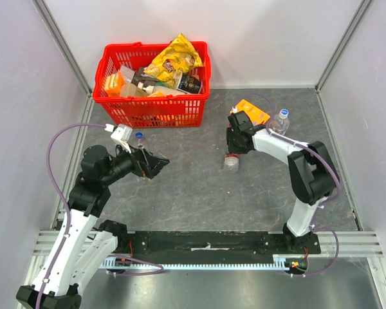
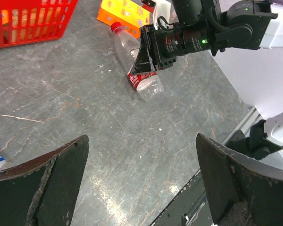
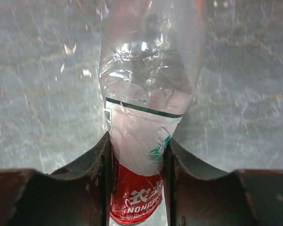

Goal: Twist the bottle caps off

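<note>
A red-labelled bottle (image 2: 152, 87) lies on its side on the grey table, and its red cap (image 2: 115, 27) points toward the orange box. My right gripper (image 3: 137, 155) is shut on this bottle (image 3: 148, 94), with both fingers (image 3: 92, 165) pressed against the label. From above, the right gripper (image 1: 232, 153) sits over the bottle (image 1: 231, 163) at mid table. A second bottle with a blue cap (image 1: 139, 136) lies on its side under my left gripper (image 1: 159, 164). The left gripper (image 2: 141, 141) hangs open over the table. A third clear bottle (image 1: 280, 122) stands at the back right.
A red basket (image 1: 154, 114) full of snack packets stands at the back left. An orange box (image 1: 252, 111) lies behind the right arm, beside the third bottle. Grey walls close in both sides. A metal rail (image 1: 206, 248) runs along the near edge.
</note>
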### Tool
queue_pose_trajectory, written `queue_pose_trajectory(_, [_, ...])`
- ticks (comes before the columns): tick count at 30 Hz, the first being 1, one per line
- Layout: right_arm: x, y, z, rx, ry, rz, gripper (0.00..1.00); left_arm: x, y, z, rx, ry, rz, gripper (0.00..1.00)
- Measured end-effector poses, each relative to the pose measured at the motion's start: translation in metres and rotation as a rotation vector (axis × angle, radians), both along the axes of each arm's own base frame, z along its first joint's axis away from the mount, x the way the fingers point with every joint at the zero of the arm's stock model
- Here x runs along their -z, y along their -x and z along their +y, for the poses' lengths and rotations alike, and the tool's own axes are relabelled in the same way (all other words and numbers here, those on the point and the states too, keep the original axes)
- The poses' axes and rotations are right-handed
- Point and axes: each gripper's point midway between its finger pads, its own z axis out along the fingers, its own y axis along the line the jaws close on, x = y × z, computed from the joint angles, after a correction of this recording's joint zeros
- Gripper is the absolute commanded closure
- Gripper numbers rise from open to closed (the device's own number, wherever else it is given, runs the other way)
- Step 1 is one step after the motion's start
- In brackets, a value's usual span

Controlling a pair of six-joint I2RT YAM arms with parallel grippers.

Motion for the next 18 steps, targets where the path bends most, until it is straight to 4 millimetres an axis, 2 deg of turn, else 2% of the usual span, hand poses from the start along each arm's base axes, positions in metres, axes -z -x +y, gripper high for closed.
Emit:
queue_pose_trajectory(3, [-0.011, 0.021, -0.007, -0.009, -0.023, -0.005, 0.65, -0.001, 0.004, -0.003, 0.030, 0.007, 0.000, 0.00])
queue_pose_trajectory(5, [-0.028, 0.031, -0.008, -0.019, -0.055, -0.037, 0.65, -0.002, 0.008, -0.006, 0.055, 0.013, 0.001, 0.00])
queue_pose_trajectory(9, [-0.091, 0.045, -0.004, -0.048, -0.183, -0.186, 0.65, -0.001, 0.015, -0.013, 0.112, 0.024, 0.012, 0.00])
queue_pose_trajectory(12, [-0.151, 0.059, 0.001, -0.082, -0.321, -0.356, 0.65, 0.002, 0.019, -0.022, 0.185, 0.038, 0.035, 0.00])
queue_pose_trajectory(14, [-0.179, 0.069, 0.004, -0.109, -0.397, -0.441, 0.65, 0.003, 0.017, -0.030, 0.241, 0.051, 0.049, 0.00])
queue_pose_trajectory(16, [-0.195, 0.080, 0.008, -0.136, -0.461, -0.496, 0.65, 0.007, 0.013, -0.038, 0.297, 0.065, 0.071, 0.00])
queue_pose_trajectory(18, [-0.201, 0.086, 0.012, -0.159, -0.513, -0.522, 0.65, 0.007, 0.007, -0.048, 0.364, 0.095, 0.109, 0.00])
